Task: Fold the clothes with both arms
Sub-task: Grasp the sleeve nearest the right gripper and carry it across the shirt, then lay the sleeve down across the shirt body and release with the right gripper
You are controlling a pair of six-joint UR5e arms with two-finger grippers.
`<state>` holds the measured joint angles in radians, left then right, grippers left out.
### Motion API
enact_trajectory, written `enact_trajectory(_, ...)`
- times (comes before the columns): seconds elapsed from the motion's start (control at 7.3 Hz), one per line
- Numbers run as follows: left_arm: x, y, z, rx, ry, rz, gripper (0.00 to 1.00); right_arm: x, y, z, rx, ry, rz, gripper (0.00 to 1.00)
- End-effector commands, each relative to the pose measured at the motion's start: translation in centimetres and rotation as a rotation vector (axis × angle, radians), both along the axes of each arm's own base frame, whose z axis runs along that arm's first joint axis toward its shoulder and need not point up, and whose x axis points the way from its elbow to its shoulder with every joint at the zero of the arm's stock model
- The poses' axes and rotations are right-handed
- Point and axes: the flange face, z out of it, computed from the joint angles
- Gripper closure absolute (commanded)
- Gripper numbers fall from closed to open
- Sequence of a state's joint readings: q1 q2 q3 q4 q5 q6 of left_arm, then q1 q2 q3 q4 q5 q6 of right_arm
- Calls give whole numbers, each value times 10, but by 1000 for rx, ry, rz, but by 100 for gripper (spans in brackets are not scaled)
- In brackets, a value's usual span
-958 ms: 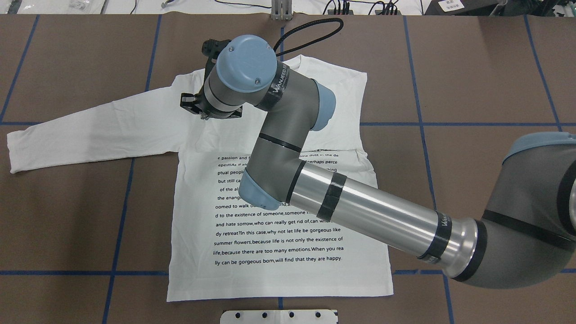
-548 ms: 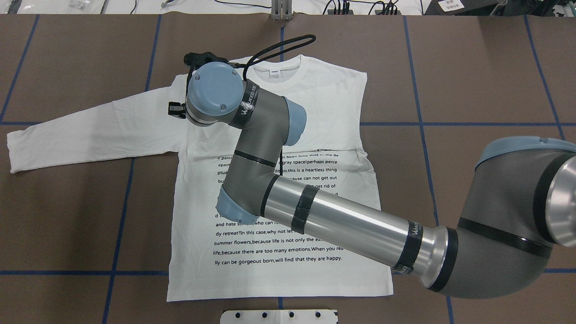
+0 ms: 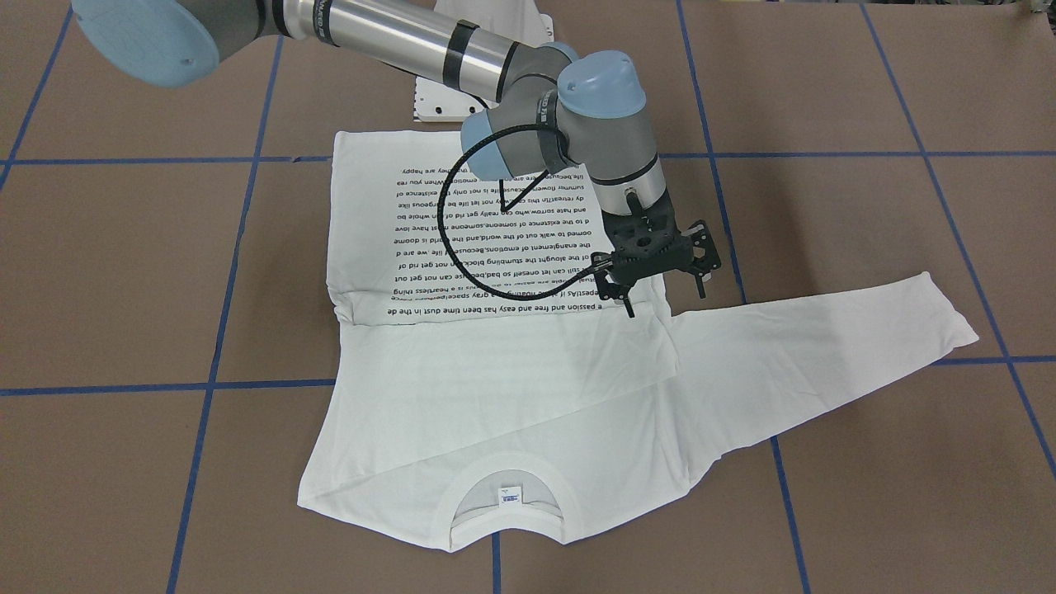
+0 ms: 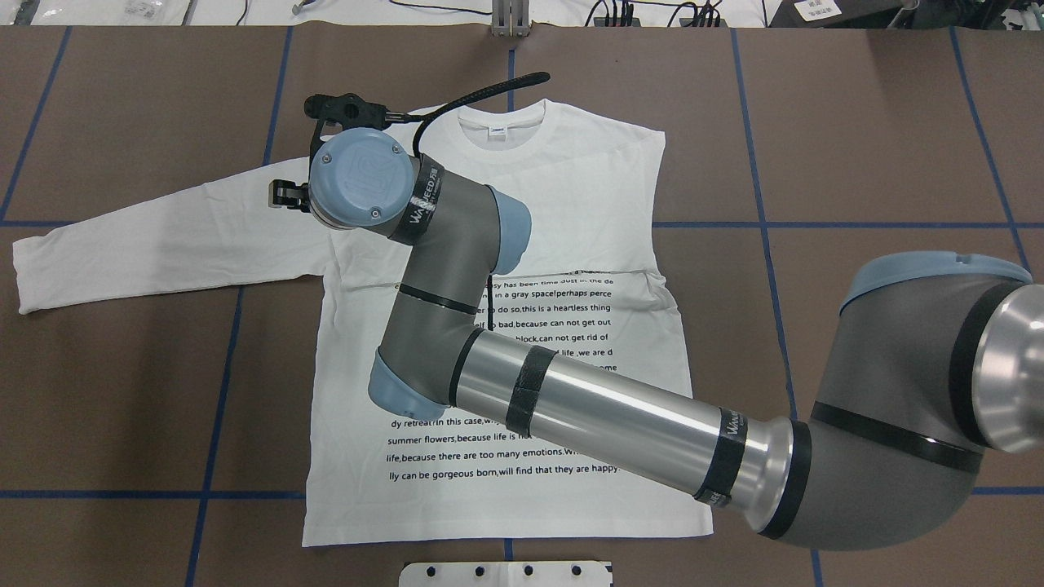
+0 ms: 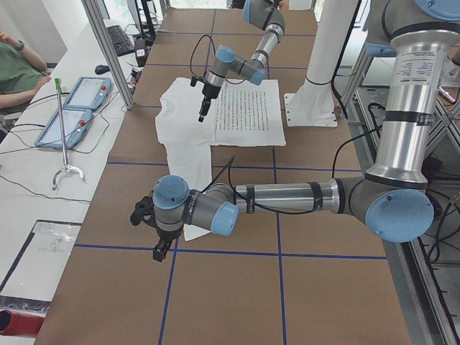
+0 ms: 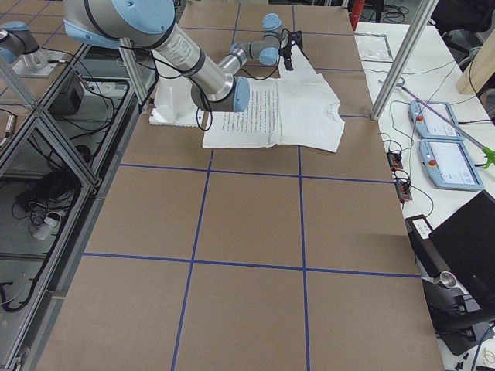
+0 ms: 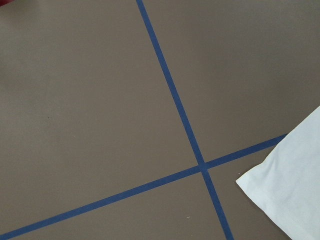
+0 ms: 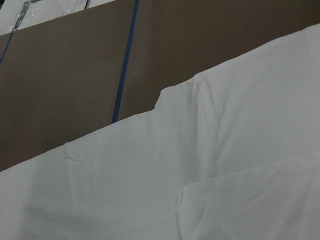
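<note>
Right gripper (image 3: 667,302), jaws spread wide and holding nothing, pointing down over the white T-shirt (image 4: 506,505) at the armpit of its outstretched sleeve (image 4: 147,236). One of the fingers (image 3: 629,309) hangs over the body panel and the other over bare table in the angle between body and sleeve; whether either tip touches cloth cannot be made out. The T-shirt lies flat, print upward, with its second sleeve folded in across the chest between collar (image 3: 507,466) and text block (image 4: 506,471). From overhead the right arm (image 4: 603,408) crosses the T-shirt and hides the middle lines of the text, and its wrist covers nearly all of the gripper. The left gripper (image 5: 159,249) appears only in the left side view, small and dark, just past the sleeve's cuff (image 7: 285,185); its opening cannot be told. The left wrist camera shows no fingers, only that cuff corner and crossing blue tape lines (image 7: 170,90). Under the T-shirt lies a brown table (image 4: 856,122) gridded with the tape. A white pedestal base (image 4: 506,573), cut off by the frame edge, sits just off the hem. Beyond the collar side stand an aluminium post (image 5: 109,50), a white bench with two pendants (image 5: 75,108), and a seated person (image 5: 18,68), partly out of frame.
</note>
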<state>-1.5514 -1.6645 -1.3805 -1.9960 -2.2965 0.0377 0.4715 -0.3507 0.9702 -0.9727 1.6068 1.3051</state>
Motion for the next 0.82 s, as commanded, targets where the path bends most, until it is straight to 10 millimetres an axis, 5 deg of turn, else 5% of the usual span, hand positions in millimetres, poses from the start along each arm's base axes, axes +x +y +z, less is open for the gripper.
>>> enact_trajectory(0.0,44,6,34,-41,72,-97,0,24,1,4,-62,97,-32,0)
enact_trajectory(0.41,116,26,36,-204,181,-218,0,96,-23,27,-175,315,-150,0)
enact_trajectory(0.68,165,46,32,-240,240,-302,0,174,-33,81,-191,400,-238,0)
